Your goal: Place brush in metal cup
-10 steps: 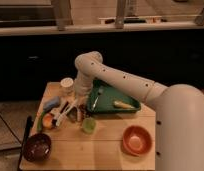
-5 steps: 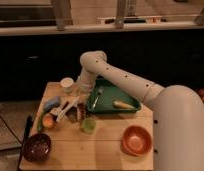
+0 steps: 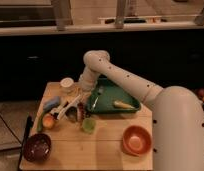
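Observation:
My gripper (image 3: 79, 103) hangs from the white arm over the left middle of the wooden table (image 3: 105, 150), just left of the green tray (image 3: 126, 95). A slim white brush (image 3: 65, 110) slants from the gripper down to the left; I cannot tell whether it is held. A small dark round thing right below the gripper looks like the metal cup (image 3: 75, 115), partly hidden by the gripper. The white cup (image 3: 67, 84) stands behind, and the translucent green cup (image 3: 88, 125) in front.
The green tray holds a fork (image 3: 96, 98) and a yellow item (image 3: 124, 105). An orange bowl (image 3: 136, 140) sits front right and a dark bowl (image 3: 37, 148) front left. An orange fruit (image 3: 49, 121) and a blue item (image 3: 51, 104) lie at the left.
My gripper has shifted a little to the right, toward the tray's left edge, and the white brush has moved with it. The other objects have not moved.

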### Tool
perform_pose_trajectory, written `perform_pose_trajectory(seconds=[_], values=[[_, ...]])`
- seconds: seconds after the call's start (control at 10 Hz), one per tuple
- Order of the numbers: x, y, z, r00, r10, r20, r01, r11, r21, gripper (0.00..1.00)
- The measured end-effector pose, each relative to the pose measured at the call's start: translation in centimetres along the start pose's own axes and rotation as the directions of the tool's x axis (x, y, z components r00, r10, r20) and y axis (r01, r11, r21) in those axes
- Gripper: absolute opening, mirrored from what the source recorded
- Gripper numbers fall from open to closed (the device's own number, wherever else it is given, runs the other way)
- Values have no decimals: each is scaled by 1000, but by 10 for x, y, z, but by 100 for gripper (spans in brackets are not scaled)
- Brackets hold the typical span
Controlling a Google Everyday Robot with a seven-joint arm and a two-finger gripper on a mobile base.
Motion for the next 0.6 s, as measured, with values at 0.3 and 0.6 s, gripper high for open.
perform_pose_trajectory(seconds=[0.3, 0.6], values=[[10, 0, -1, 1000, 13, 18, -13, 1000, -2, 20], [14, -2, 1, 999, 15, 47, -15, 1000, -8, 51]])
